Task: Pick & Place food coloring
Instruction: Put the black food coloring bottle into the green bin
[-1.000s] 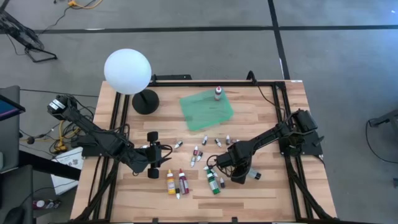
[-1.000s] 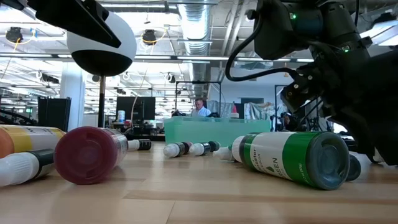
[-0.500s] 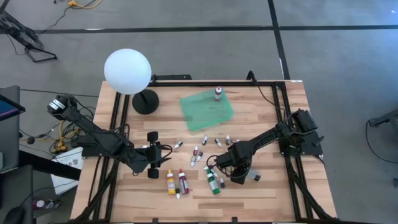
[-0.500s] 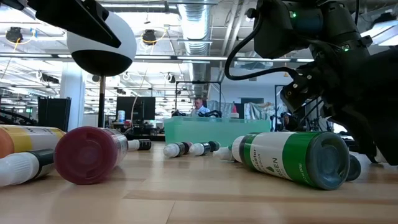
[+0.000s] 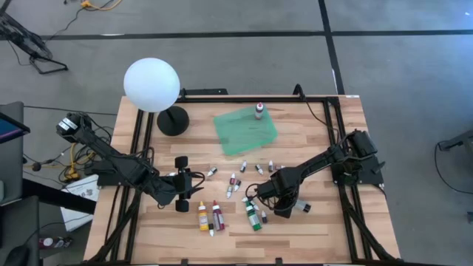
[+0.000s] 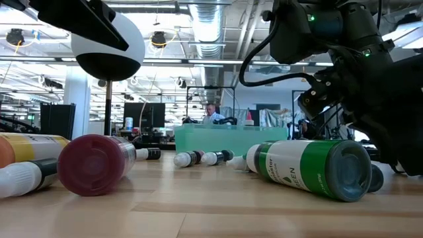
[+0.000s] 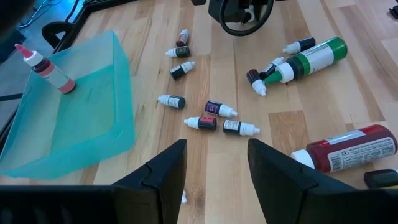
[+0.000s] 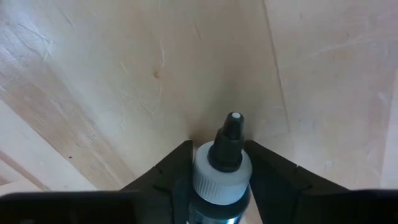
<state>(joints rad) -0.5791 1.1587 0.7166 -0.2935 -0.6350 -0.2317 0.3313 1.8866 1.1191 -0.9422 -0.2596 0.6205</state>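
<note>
left arm reaches out well above the table, its end effector (image 5: 194,192) spread and holding nothing. right arm bends down, its end effector (image 8: 219,163) clamped on a bottle (image 8: 222,171).

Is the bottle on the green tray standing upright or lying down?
Upright: the bottle stands on its base on the tray, tip up.

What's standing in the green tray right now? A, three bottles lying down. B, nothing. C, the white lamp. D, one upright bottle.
D: a single bottle stands upright near one corner of the tray; the other bottles lie out on the table.
</note>
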